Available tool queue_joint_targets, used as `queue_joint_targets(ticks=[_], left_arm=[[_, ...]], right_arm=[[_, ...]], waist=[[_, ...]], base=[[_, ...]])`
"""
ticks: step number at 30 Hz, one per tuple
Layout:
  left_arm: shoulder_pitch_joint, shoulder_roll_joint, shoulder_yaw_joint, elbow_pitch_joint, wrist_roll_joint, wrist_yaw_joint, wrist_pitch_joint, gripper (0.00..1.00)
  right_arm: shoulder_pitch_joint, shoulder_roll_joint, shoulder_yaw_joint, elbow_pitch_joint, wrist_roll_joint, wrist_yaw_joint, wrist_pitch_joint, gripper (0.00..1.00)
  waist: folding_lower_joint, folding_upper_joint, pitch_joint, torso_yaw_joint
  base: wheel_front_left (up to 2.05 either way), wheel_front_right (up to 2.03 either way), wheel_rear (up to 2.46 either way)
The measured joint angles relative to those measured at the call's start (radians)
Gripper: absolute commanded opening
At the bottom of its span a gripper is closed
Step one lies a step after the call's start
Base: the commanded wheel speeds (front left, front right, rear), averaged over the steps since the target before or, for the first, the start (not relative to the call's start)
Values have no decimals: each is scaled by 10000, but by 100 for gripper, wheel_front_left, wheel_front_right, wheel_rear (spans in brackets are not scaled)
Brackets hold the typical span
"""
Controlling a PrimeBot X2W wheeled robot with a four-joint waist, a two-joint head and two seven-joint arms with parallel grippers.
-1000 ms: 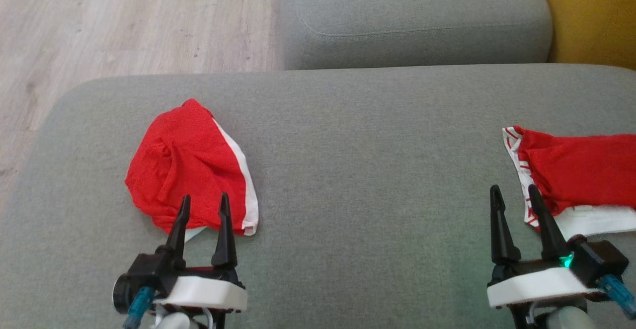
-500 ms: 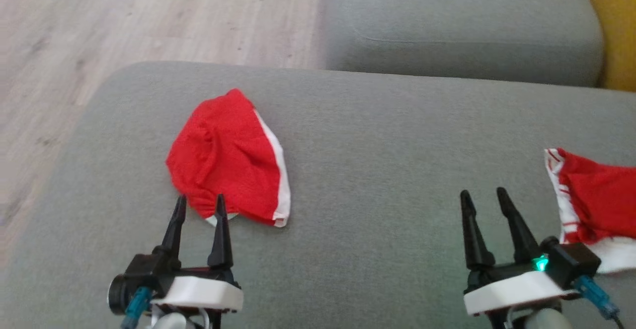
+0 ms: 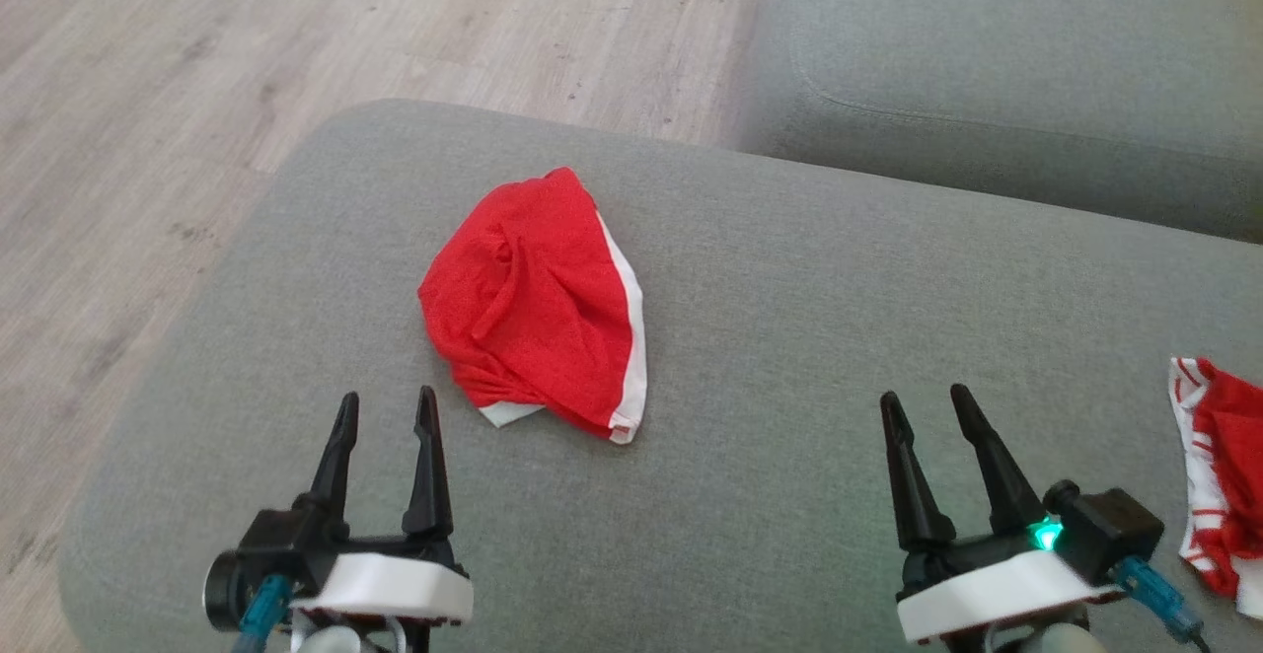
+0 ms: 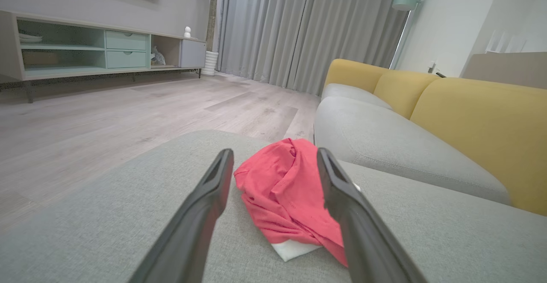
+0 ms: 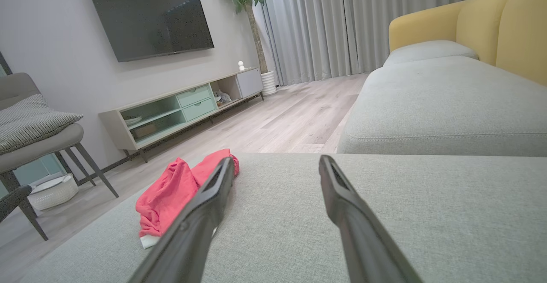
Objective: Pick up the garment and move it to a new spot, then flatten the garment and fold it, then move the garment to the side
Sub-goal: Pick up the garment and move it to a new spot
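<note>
At one o'clock of the left gripper (image 3: 387,397), the garment (image 3: 538,303) comes centred as the head swings left; jaws here and on the right gripper (image 3: 925,394) gape empty, pickup pending.

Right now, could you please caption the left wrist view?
Open left claw facing crumpled red garment on grey sofa.

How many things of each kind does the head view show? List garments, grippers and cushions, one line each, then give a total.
Garments: 2, the middle garment and the right-edge garment
Grippers: 2, the left gripper and the right gripper
Cushions: 2, the near cushion and the far cushion
Total: 6
</note>
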Motion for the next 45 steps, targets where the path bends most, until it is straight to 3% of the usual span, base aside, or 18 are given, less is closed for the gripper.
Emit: queue_joint_targets(ticks=[10,15,20,25,29,34,42,43,44,45], left_arm=[[101,0,105,15,125,-40,0,100],[-146,12,25,318,504,-403,0,100],[-1393,46,-495,897,844,-828,111,100],[-3436,46,-1511,1902,1055,-1244,1220,100],[-4187,88,-2324,3062,1016,-1356,2460,100],[-4566,161,-2823,4236,746,-1360,3269,100],[-5199,205,-3101,5287,389,-1386,3695,100],[-5267,203,-3104,5392,297,-1430,3756,86],[-5332,199,-3133,5515,113,-1434,3739,32],[-5339,201,-3154,5559,46,-1432,3708,0]], right_arm=[[36,0,94,2,0,0,-2,100],[26,0,-48,-15,-4,0,-2,100],[-24,0,-309,-165,-109,0,-2,100],[-584,-2,-493,-378,-297,0,-2,100],[-1015,-6,-646,-504,-330,0,-2,100],[-1190,-8,-677,-571,-359,0,-2,100],[-1279,-10,-660,-591,-359,0,-2,100],[-1298,-10,-658,-589,-359,0,-2,100],[-1329,-10,-662,-577,-357,0,-2,100],[-1343,-10,-662,-566,-357,0,-2,100]], waist=[[0,0,53,103],[0,0,292,-55],[0,0,748,-186],[3,0,1473,-429],[4,0,1968,-757],[3,0,2409,-1246],[0,0,2705,-1730],[0,0,2702,-1763],[0,0,2658,-1809],[0,0,2618,-1826]], base=[[0,0,0],[0,0,0],[0,0,0],[0,0,0],[0,0,0],[0,0,0],[0,0,0],[0,0,0],[0,0,0],[0,0,0]])
